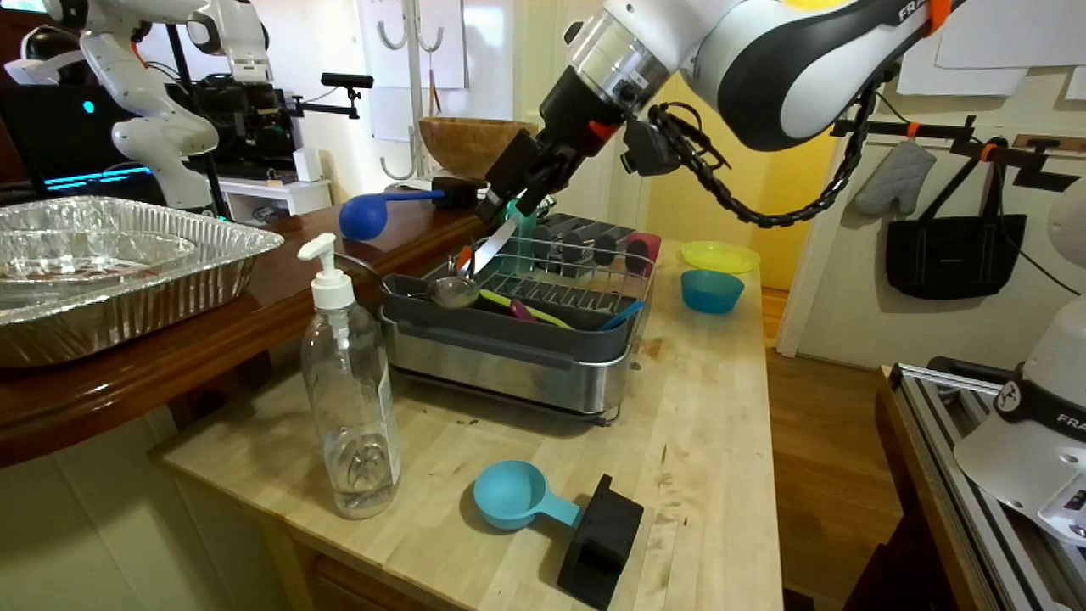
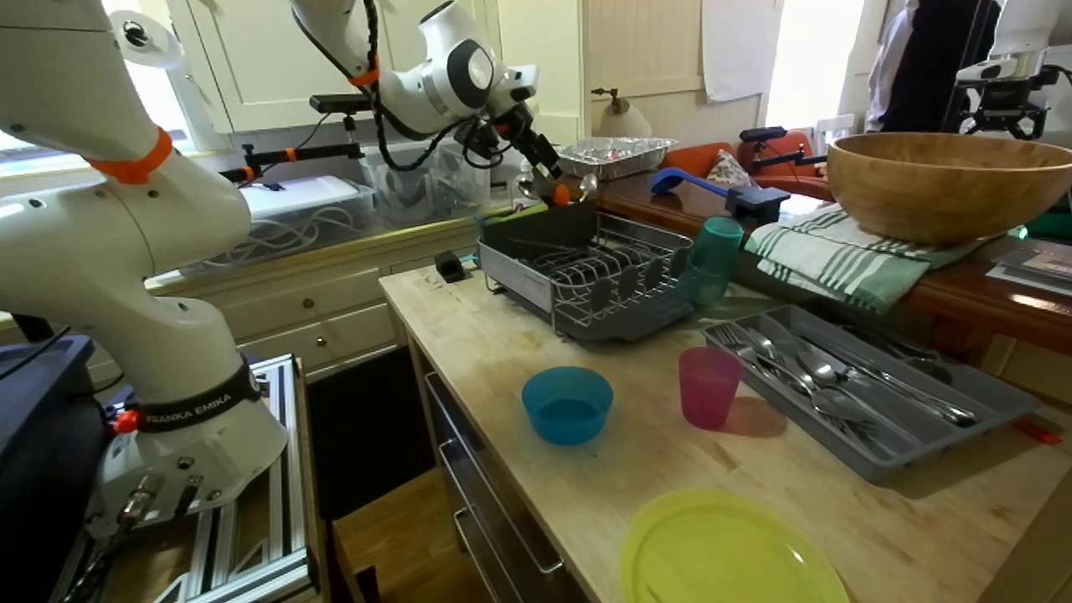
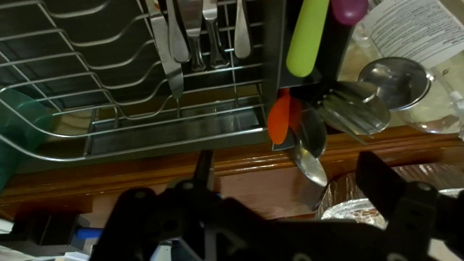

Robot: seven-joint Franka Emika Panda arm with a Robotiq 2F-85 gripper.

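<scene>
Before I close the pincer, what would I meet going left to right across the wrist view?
Teal cup → row of cutlery → orange utensil → metal spoon → purple handle → round metal scoop.

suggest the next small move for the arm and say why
Probably ease the open jaws closer to the silver spoon beside the orange utensil: in the wrist view its bowl shows in their gap, and they hold nothing visible.
</scene>
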